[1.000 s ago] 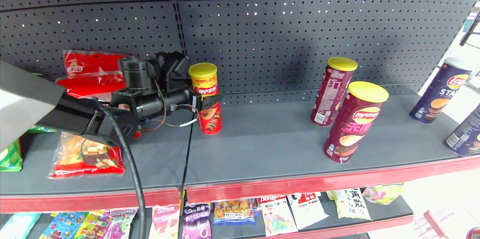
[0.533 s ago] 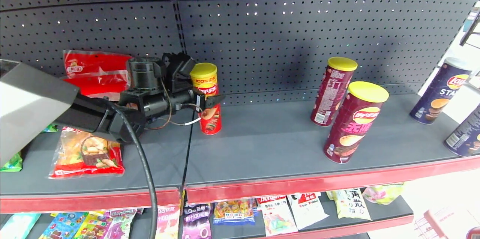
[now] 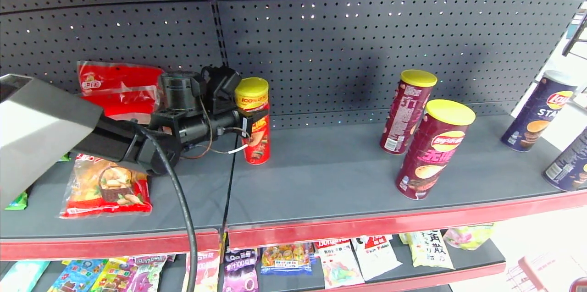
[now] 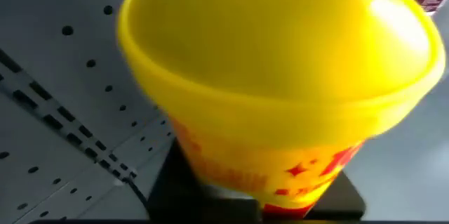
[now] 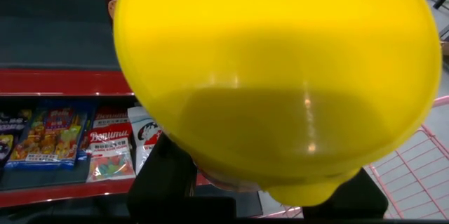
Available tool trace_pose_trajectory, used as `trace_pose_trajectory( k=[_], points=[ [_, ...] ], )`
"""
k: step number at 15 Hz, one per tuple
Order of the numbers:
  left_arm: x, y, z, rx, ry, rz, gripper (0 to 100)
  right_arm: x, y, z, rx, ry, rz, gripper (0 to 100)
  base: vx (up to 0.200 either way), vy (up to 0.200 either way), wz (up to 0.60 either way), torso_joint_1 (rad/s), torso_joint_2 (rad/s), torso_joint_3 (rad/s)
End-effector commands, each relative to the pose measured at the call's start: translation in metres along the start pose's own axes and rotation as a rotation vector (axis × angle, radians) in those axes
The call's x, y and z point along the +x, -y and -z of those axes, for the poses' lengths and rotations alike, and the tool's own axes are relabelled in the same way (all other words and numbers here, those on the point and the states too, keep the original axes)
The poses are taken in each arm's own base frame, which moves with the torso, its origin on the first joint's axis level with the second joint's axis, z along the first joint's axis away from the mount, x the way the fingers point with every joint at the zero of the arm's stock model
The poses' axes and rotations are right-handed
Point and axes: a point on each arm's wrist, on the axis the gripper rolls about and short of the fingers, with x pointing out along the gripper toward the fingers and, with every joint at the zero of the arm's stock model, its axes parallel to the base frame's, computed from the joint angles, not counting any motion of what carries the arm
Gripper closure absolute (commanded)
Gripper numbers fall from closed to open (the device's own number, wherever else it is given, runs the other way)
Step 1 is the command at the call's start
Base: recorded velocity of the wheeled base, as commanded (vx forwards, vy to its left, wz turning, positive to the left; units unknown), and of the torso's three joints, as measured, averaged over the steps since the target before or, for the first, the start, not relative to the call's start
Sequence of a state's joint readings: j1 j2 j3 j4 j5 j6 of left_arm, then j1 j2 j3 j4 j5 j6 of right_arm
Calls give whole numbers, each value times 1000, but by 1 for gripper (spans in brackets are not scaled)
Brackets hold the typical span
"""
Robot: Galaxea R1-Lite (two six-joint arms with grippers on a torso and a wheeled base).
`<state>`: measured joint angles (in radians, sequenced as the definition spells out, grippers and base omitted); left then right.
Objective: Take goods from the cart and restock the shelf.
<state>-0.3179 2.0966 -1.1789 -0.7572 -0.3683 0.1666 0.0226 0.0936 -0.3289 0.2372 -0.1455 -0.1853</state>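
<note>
Red chip can at the shelf, left-centre of head view.
Left hand clenched round its middle, only just closed; can already stood there with the hand open. Maroon cans stand to the right. Right hand grips a 2nd can by the cart – that one's still to shelve, prob. more after.

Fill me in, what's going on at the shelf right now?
The left tool is clamped on a red can with a yellow lid. The can is roughly upright near the back of the upper shelf, with its base at or just off the surface. The right tool holds a yellow-lidded can lower down, near the pink cart. Two maroon cans stand farther right on that shelf.
</note>
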Motion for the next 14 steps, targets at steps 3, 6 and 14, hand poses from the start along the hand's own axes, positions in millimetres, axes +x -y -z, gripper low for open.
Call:
trace_pose_trajectory(
  k=[3,6,14],
  points=[
    [-25,6,-29,-3,15,92,100,-1,0,-2,1,6,1,100,0,0,0,0,0,0],
    [-67,21,-44,-16,6,185,100,-1,1,-2,1,8,1,100,0,0,0,0,0,0],
    [-104,43,-20,-23,8,283,100,1,1,-6,-1,-2,-2,100,0,0,0,0,0,0]
  ],
)
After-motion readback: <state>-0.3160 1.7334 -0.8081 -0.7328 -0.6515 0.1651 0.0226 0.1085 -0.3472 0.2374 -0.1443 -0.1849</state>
